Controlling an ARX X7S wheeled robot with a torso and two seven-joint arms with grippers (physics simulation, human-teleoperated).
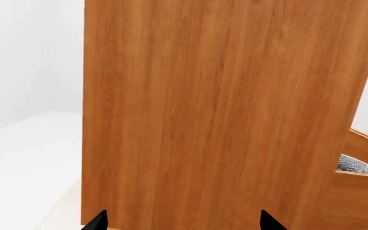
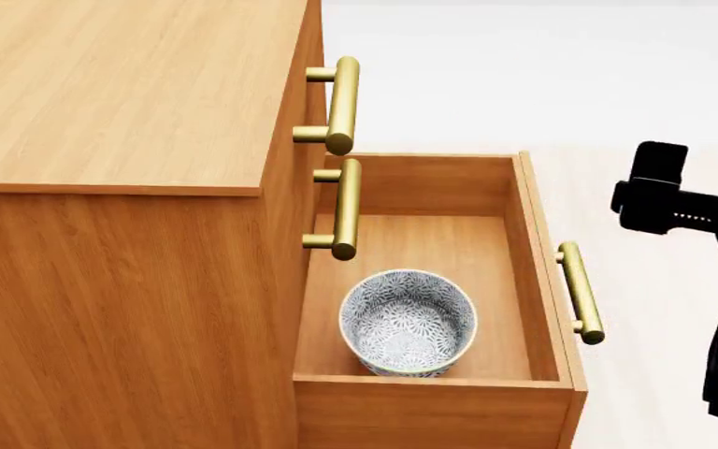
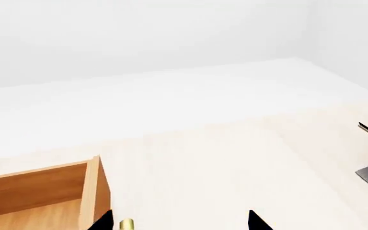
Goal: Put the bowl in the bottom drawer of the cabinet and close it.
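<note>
Sitting in open bottom drawer (image 2: 527,243), bowl (image 2: 407,321), right claw (image 3: 180,221) apart

The cabinet (image 2: 122,112) is honey-brown wood with a fine straight grain, smooth and satin, as its side (image 1: 222,115) in the middle of the left wrist view also shows. The bottom drawer (image 2: 546,243), at lower right of the head view, is the same wood, paler along its cut edges. Its handle (image 2: 580,292) and the two upper handles (image 2: 343,103) are polished brass-like metal with soft highlights. The bowl (image 2: 407,321) looks glazed ceramic, smooth, with a fine blue-grey print. The right arm (image 2: 696,215) at the right edge is matt black. The floor (image 3: 222,163) is pale and matt.
</note>
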